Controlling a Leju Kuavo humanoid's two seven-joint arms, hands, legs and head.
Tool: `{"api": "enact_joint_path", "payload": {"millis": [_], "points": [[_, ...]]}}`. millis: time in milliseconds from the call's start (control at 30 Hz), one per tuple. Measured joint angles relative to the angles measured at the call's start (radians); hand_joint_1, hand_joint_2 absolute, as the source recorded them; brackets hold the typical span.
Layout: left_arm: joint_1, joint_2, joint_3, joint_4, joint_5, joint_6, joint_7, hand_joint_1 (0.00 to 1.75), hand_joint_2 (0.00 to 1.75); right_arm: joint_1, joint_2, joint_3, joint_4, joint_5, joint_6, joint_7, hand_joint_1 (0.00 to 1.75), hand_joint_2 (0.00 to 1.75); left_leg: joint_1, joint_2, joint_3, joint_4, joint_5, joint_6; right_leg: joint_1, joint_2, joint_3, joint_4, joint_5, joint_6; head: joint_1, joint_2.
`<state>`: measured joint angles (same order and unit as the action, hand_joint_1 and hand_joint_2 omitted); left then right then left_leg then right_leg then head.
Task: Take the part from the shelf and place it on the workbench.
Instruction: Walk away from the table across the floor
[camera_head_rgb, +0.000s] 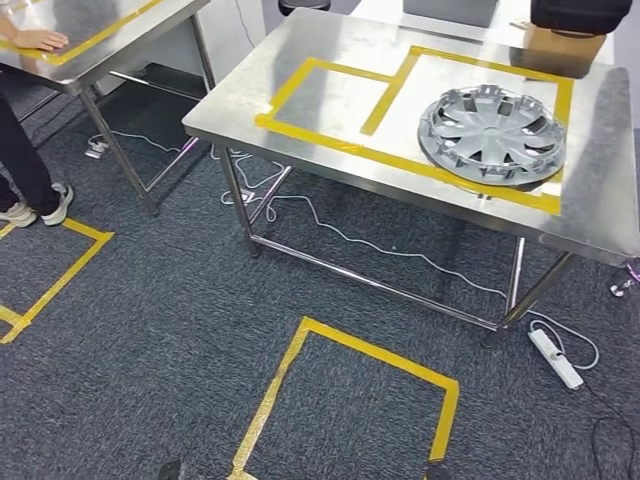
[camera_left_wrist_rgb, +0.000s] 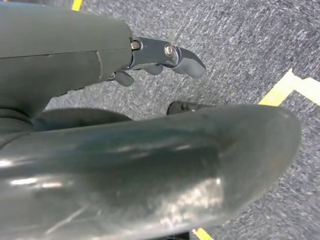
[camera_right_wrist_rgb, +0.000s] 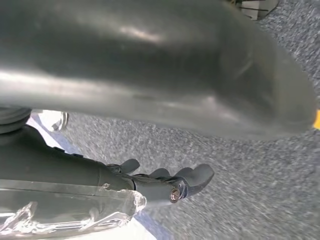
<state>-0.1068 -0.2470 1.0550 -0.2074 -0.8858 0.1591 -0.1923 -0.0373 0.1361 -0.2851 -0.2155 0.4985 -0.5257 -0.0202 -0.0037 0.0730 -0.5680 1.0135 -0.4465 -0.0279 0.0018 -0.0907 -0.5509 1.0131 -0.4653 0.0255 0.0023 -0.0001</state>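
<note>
Hubcap (camera_head_rgb: 492, 134) flat on counter (camera_head_rgb: 324, 100), inside the yellow tape box (camera_head_rgb: 407, 160).
Left hand (camera_left_wrist_rgb: 166, 62) and right hand (camera_right_wrist_rgb: 170, 182) hanging over carpet, fingers apart, holding nothing.

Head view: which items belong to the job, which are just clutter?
Job:
- silver plastic wheel cover, lying inside the yellow tape outline
- stainless steel workbench

Clutter:
- white power strip on the carpet
- white cable under the bench
- brown cardboard box at the far edge
- second steel table, a person's hand resting on it
</note>
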Motion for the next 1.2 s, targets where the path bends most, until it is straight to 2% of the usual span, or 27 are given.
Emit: {"api": "enact_joint_path", "payload": {"millis": [33,100,167,233,267,300,333,367,400,467,533,567,600,633,700,733,767,800,833,867,900,967,1033,1067,1100,1133,1200], "points": [[-0.001,0.0,0.0,0.0,0.0,0.0,0.0,0.0,0.0,0.0,0.0,0.0,0.0,0.0,0.0,0.0,0.0,0.0,-0.002,0.006,0.006,-0.018,0.001,0.006,0.004,-0.011,0.001,0.001,-0.001,0.005,0.001,0.0],[0.001,0.0,0.0,0.0,0.0,0.0,0.0,0.0,0.0,-0.002,0.0,-0.001,0.0,0.001,0.0,0.001,0.0,0.0,-0.001,-0.018,0.002,-0.024,0.004,0.02,0.003,-0.029,0.003,-0.001,-0.003,0.015,0.004,0.0],[0.004,0.0,0.0,0.0,0.0,0.0,0.0,0.0,0.0,-0.005,0.0,-0.002,0.0,0.004,0.0,0.002,0.0,0.0,0.003,-0.04,0.001,-0.027,0.01,0.032,-0.001,0.003,-0.007,0.03,-0.03,0.026,0.008,0.0],[0.003,0.0,0.0,0.0,0.001,0.0,0.0,0.0,0.0,-0.004,0.0,-0.002,0.0,0.007,0.0,0.007,0.0,0.0,0.005,-0.063,-0.002,-0.028,0.014,0.04,-0.004,0.061,-0.053,0.139,-0.093,0.033,0.014,0.0],[0.002,0.0,0.0,0.0,0.001,0.0,0.0,0.0,0.0,-0.002,0.0,-0.002,0.001,0.008,0.0,0.012,0.0,0.0,0.005,-0.076,-0.004,-0.028,0.015,0.042,-0.005,0.076,-0.085,0.208,-0.123,0.034,0.015,0.0],[0.002,-0.001,0.0,0.0,0.001,0.0,0.0,0.0,0.0,0.0,0.0,-0.002,0.002,0.009,0.0,0.017,0.0,0.0,0.004,-0.091,-0.005,-0.028,0.016,0.044,-0.004,0.083,-0.11,0.261,-0.14,0.035,0.017,0.0],[0.003,0.0,0.0,0.0,0.001,0.0,0.0,0.0,0.0,0.002,0.0,-0.002,0.003,0.011,0.001,0.022,0.0,0.0,0.004,-0.106,-0.005,-0.027,0.017,0.044,-0.005,0.087,-0.12,0.282,-0.138,0.035,0.018,0.0],[0.004,0.0,0.0,0.0,0.001,0.0,0.0,0.0,0.0,0.003,0.0,-0.002,0.004,0.012,0.001,0.026,0.0,0.0,0.004,-0.12,-0.005,-0.027,0.018,0.043,-0.006,0.09,-0.112,0.263,-0.118,0.034,0.018,0.0],[0.005,-0.001,0.0,0.0,0.001,0.0,0.0,0.0,0.0,0.003,0.0,-0.002,0.004,0.013,0.001,0.028,0.0,0.0,0.005,-0.135,-0.005,-0.027,0.02,0.041,-0.007,0.097,-0.087,0.21,-0.085,0.033,0.018,0.0],[0.004,-0.001,0.0,0.0,0.0,0.0,0.0,0.0,0.0,0.002,0.0,-0.002,0.006,0.015,0.001,0.034,0.0,0.0,0.004,-0.161,-0.007,-0.024,0.022,0.034,-0.017,0.149,-0.024,0.075,-0.029,0.032,0.019,0.0],[0.003,-0.001,0.0,0.0,0.0,0.001,0.0,0.0,0.0,0.001,0.0,-0.002,0.008,0.019,0.002,0.046,0.0,0.0,0.005,-0.184,-0.015,-0.023,0.028,0.021,-0.021,0.192,0.008,0.009,-0.015,0.028,0.019,0.0],[0.003,-0.001,0.0,0.0,-0.001,0.001,0.0,0.0,0.0,0.001,0.0,-0.002,0.008,0.021,0.002,0.053,0.0,0.0,0.006,-0.196,-0.019,-0.024,0.032,0.013,-0.02,0.191,0.01,0.004,-0.016,0.023,0.019,0.0],[0.005,0.0,0.0,0.0,-0.001,0.001,0.0,0.0,0.0,0.0,0.0,-0.002,0.008,0.023,0.002,0.057,0.0,0.0,0.009,-0.204,-0.023,-0.026,0.036,0.006,-0.018,0.178,0.01,0.004,-0.013,0.015,0.019,0.0],[0.006,0.0,0.0,0.0,-0.001,0.001,0.0,0.0,0.0,0.0,0.0,-0.002,0.008,0.024,0.002,0.061,0.0,0.0,0.01,-0.195,-0.027,-0.023,0.033,0.001,-0.017,0.165,0.011,0.001,-0.01,0.008,0.018,0.0],[0.006,-0.001,0.0,0.0,-0.001,0.002,0.0,0.0,0.0,0.001,0.0,-0.002,0.009,0.026,0.002,0.067,0.0,0.0,0.008,-0.146,-0.057,0.032,-0.004,-0.007,-0.016,0.135,0.012,-0.006,-0.004,-0.005,0.011,0.0],[0.004,-0.001,0.0,0.0,-0.001,0.002,0.0,0.0,0.0,0.002,0.0,-0.002,0.009,0.026,0.002,0.07,0.0,0.0,0.006,-0.116,-0.084,0.089,-0.038,-0.01,-0.014,0.119,0.011,-0.006,-0.003,-0.009,0.007,0.0],[0.003,-0.001,0.0,0.0,-0.001,0.002,0.0,0.0,0.0,0.003,0.0,-0.002,0.009,0.026,0.002,0.074,0.0,0.0,0.007,-0.1,-0.116,0.157,-0.071,-0.012,-0.012,0.102,0.011,-0.006,-0.003,-0.011,0.005,0.0],[0.002,-0.001,0.0,0.0,-0.001,0.002,0.0,0.0,0.0,0.005,0.0,-0.002,0.009,0.025,0.002,0.078,0.0,0.0,0.007,-0.093,-0.143,0.215,-0.093,-0.014,-0.011,0.085,0.01,-0.006,-0.004,-0.012,0.005,0.0],[0.003,-0.001,0.0,0.0,-0.001,0.002,0.0,0.0,0.0,0.005,0.0,-0.003,0.009,0.025,0.002,0.08,0.0,0.0,0.007,-0.089,-0.156,0.246,-0.098,-0.014,-0.01,0.069,0.009,-0.006,-0.004,-0.013,0.005,0.0],[0.005,-0.001,0.0,0.0,-0.001,0.002,0.0,0.0,0.0,0.004,0.0,-0.003,0.009,0.025,0.002,0.082,0.0,0.0,0.007,-0.086,-0.151,0.241,-0.085,-0.014,-0.01,0.055,0.009,-0.006,-0.005,-0.013,0.005,0.0],[0.006,0.0,0.0,0.0,-0.001,0.002,0.0,0.0,0.0,0.003,0.0,-0.003,0.009,0.026,0.002,0.084,0.0,0.0,0.007,-0.079,-0.126,0.201,-0.058,-0.013,-0.01,0.041,0.01,-0.006,-0.006,-0.012,0.005,0.0],[0.005,-0.001,0.0,0.0,-0.001,0.003,0.0,0.0,0.0,0.001,0.0,-0.003,0.009,0.028,0.001,0.09,0.0,0.0,0.004,-0.028,-0.051,0.072,-0.005,-0.009,-0.006,0.018,0.013,-0.004,-0.01,-0.006,0.004,0.0],[0.0,-0.001,0.0,0.0,-0.001,0.003,-0.001,0.0,0.0,0.001,0.0,-0.003,0.009,0.03,0.001,0.097,0.0,0.0,0.0,0.011,-0.007,-0.007,0.01,0.002,0.002,-0.004,0.015,-0.001,-0.015,0.004,0.004,0.0],[-0.001,-0.002,0.0,0.0,-0.001,0.003,-0.002,0.0,0.0,0.001,0.0,-0.003,0.009,0.031,0.0,0.099,0.0,0.0,-0.002,0.011,-0.004,-0.019,0.008,0.008,0.004,-0.015,0.017,-0.001,-0.017,0.009,0.005,0.0],[-0.001,-0.002,0.0,0.0,-0.001,0.003,-0.003,0.0,0.0,0.0,0.0,-0.003,0.009,0.031,0.001,0.101,0.0,0.0,-0.002,-0.004,-0.007,-0.02,0.009,0.016,0.004,-0.027,0.02,-0.003,-0.018,0.014,0.006,0.0],[0.002,-0.001,0.0,0.0,0.0,0.003,-0.005,0.0,0.0,-0.002,0.0,-0.003,0.009,0.032,0.001,0.102,0.0,0.0,-0.001,-0.016,-0.008,-0.022,0.011,0.022,0.003,-0.026,0.022,0.0,-0.022,0.019,0.008,0.0],[0.004,-0.002,0.0,0.0,0.0,0.002,-0.008,0.0,0.0,-0.003,0.0,-0.003,0.009,0.029,0.001,0.094,0.0,0.0,0.002,-0.04,-0.008,-0.025,0.016,0.034,-0.002,0.016,0.005,0.045,-0.057,0.029,0.012,0.0]]}}
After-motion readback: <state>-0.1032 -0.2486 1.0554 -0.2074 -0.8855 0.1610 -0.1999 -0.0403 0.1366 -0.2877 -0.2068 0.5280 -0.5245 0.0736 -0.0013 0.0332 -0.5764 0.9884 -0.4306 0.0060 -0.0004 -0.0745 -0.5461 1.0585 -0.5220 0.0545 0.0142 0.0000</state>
